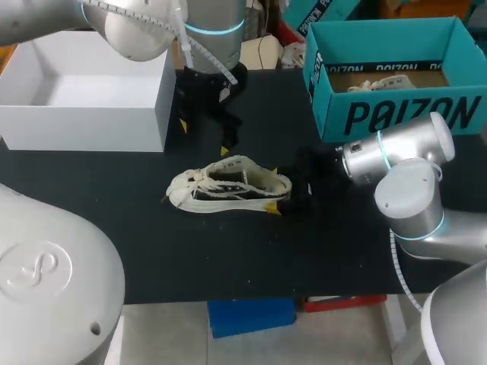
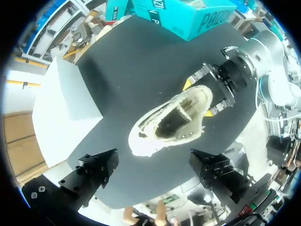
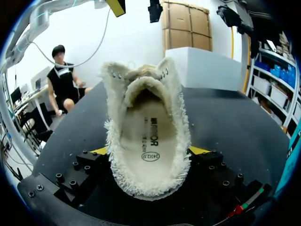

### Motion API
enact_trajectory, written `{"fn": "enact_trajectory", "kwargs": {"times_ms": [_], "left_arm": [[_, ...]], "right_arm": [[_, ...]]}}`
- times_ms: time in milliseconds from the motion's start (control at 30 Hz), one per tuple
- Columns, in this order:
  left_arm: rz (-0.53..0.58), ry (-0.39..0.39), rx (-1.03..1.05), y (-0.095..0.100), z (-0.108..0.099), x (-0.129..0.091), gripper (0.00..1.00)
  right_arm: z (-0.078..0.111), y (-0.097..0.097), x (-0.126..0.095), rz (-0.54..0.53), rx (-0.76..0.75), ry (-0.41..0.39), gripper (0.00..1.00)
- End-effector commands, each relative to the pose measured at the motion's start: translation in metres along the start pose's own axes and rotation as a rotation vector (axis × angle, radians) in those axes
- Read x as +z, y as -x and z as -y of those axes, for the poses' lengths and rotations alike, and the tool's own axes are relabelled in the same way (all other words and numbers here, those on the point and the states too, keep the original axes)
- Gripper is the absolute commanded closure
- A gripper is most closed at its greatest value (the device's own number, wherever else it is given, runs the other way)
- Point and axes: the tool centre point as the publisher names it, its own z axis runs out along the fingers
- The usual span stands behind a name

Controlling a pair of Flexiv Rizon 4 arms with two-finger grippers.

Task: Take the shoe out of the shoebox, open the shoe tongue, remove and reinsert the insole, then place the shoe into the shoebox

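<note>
**Shoe out on surface, heel clamped, tongue/insole step in hand**

The surface (image 1: 342, 251) is carrying everything. The white box (image 1: 84, 125) is sitting at the far left and the teal shoebox (image 1: 396, 114) at the far right. Both are standing well apart from the shoe and neither is blocking the work. Something pale (image 1: 377, 82) is lying inside the shoebox, can't tell what; it may be taking up room needed for the put-back.

The shoe (image 1: 228, 186) is lying mid-surface, sole down, opening facing up, toe pointing toward my left.

The right end effector (image 3: 150, 151) is gripping the heel, one yellow tip pressing each side. The left end effector (image 2: 153, 157) is hovering above the shoe with its fingers spread wide, holding nothing.

The tongue (image 3: 140, 74) is looking upright but still crowding the front of the opening. The insole (image 3: 148, 136) is lying flat inside.

My read: we're working the tongue/insole step. For a clean move:
- The right side should be holding the heel firmly so the shoe isn't lifting or twisting.
- The left should be narrowing before descending, since wide fingers risk snagging the fuzzy collar and laces.
- Push the tongue toward the toe first, then pinch the insole at its heel edge.
</note>
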Motion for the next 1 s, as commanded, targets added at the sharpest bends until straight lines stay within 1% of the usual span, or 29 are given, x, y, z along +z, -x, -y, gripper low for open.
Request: {"fn": "enact_trajectory", "kwargs": {"times_ms": [33,267,300,433,533,633,733,767,833,867,1000], "left_arm": [[0.038,0.299,-0.442,-0.004,0.007,-0.002,0.00],[0.038,0.299,-0.442,-0.004,0.007,-0.002,0.00],[0.055,0.251,-0.488,-0.007,0.007,-0.002,0.00],[-0.009,0.147,-0.574,-0.018,0.009,0.000,0.00],[-0.020,0.086,-0.620,-0.027,0.012,0.003,0.00],[-0.009,0.026,-0.642,-0.034,0.014,0.004,0.00],[0.040,-0.032,-0.651,-0.038,0.015,0.001,0.00],[0.033,-0.032,-0.647,-0.039,0.015,0.000,0.00],[0.085,-0.044,-0.657,-0.038,0.016,-0.002,0.00],[0.094,-0.031,-0.668,-0.039,0.018,-0.002,0.00],[0.094,-0.031,-0.668,-0.039,0.018,-0.002,0.00]], "right_arm": [[0.002,0.001,0.001,0.002,0.001,-0.001,1.00],[0.002,0.001,0.001,0.002,0.001,-0.001,1.00],[0.002,0.001,0.001,0.002,0.001,-0.001,1.00],[0.002,0.001,0.001,0.002,0.001,-0.001,1.00],[0.002,0.001,0.001,0.002,0.001,-0.001,1.00],[0.002,0.001,0.001,0.002,0.001,-0.001,1.00],[0.002,0.001,0.001,0.002,0.001,-0.001,1.00],[0.002,0.001,0.001,0.002,0.001,-0.001,1.00],[0.002,0.001,0.001,0.002,0.001,-0.001,1.00],[0.002,0.001,0.001,0.002,0.001,-0.001,1.00],[0.002,0.001,0.001,0.002,0.001,-0.001,1.00]]}}
